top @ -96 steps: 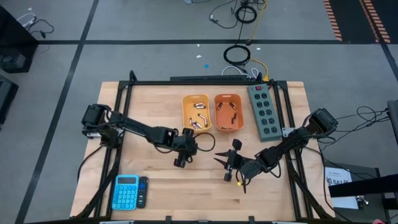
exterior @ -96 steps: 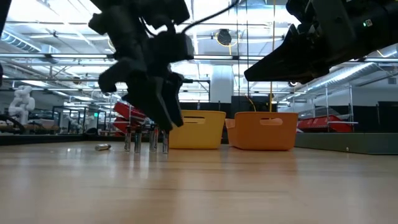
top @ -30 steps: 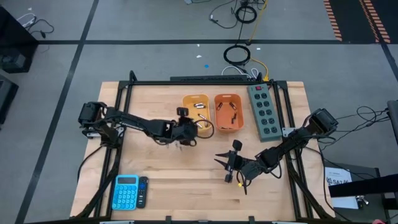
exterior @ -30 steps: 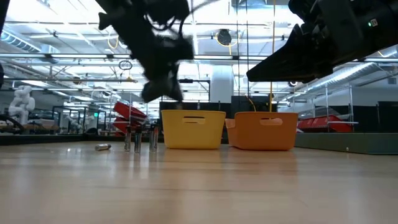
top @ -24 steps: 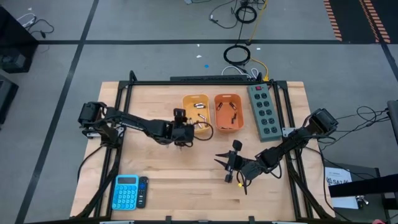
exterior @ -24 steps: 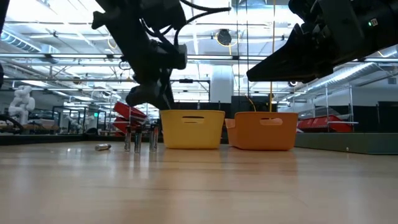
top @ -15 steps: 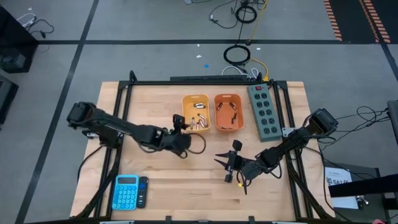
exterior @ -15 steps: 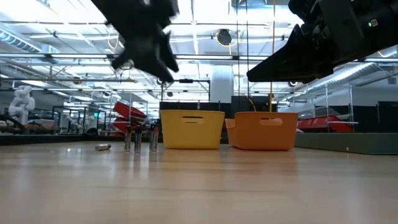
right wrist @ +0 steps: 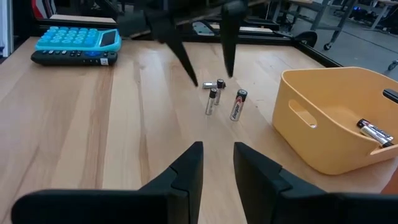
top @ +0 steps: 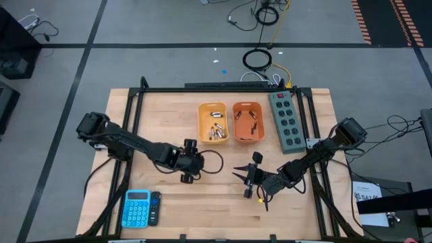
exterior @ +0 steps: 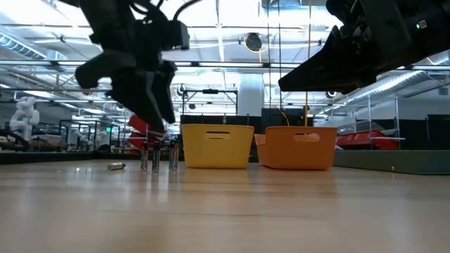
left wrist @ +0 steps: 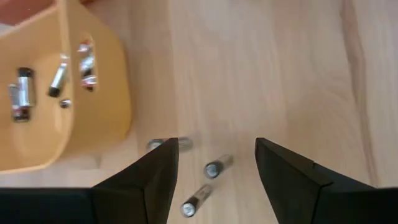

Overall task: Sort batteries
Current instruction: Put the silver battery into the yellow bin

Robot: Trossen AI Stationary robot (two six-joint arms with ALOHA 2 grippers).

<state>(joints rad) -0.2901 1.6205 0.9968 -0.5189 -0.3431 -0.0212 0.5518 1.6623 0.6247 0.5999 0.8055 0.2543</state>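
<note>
The left tool [top: 188, 177] hangs over the middle of the desk [top: 169, 115], near-left of the yellow bin [top: 213, 122]. In its wrist view we see its two dark fingers [left wrist: 155, 177] spread wide with nothing between them, poised above the loose batteries [left wrist: 211, 168] on the wood. In the low view the same tool [exterior: 156, 116] points down just above those batteries [exterior: 156, 157], not touching them.

We count three batteries standing upright and one lying flat beside them in the right wrist view [right wrist: 225, 98], just left of the yellow bin [right wrist: 336, 121]. The same lying battery [exterior: 116, 166] shows farther left in the low view. More batteries rest inside the yellow bin [left wrist: 62, 74], and dark ones show in the orange bin [top: 247, 123] just to its right.

The right tool [top: 244, 177] waits over the near-right part of the desk, pointing left toward the loose group. Its fingers [right wrist: 186, 168] stand a narrow way apart, holding nothing.

A green power strip [top: 289, 119] lies at the far right of the desk, and a blue calculator [top: 137, 207] sits at the near left.
</note>
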